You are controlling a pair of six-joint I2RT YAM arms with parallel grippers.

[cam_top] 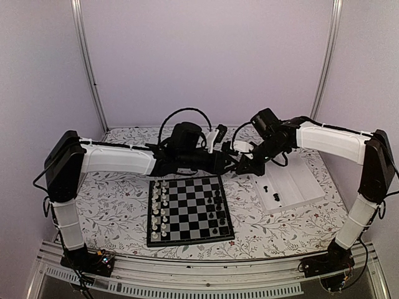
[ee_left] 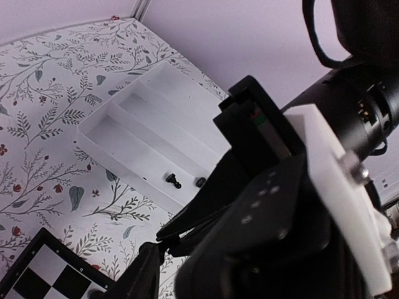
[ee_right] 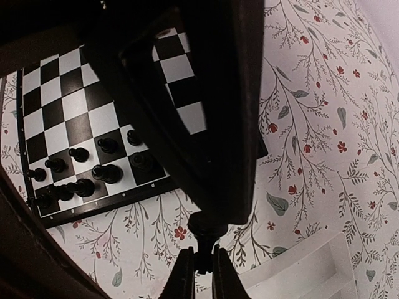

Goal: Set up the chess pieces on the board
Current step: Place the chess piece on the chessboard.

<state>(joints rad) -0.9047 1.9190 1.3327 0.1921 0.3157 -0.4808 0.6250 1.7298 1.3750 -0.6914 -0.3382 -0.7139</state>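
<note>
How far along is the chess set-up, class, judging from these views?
White pieces look set in two rows on the board; several black pieces stand opposite. The right gripper pinches another black piece above the table. Two black pieces lie in the tray, and black's rows have gaps.

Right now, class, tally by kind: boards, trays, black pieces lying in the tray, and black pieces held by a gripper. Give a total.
Chessboard: 1
White tray: 1
Black pieces lying in the tray: 2
Black piece held in the right gripper: 1
Total: 5
</note>
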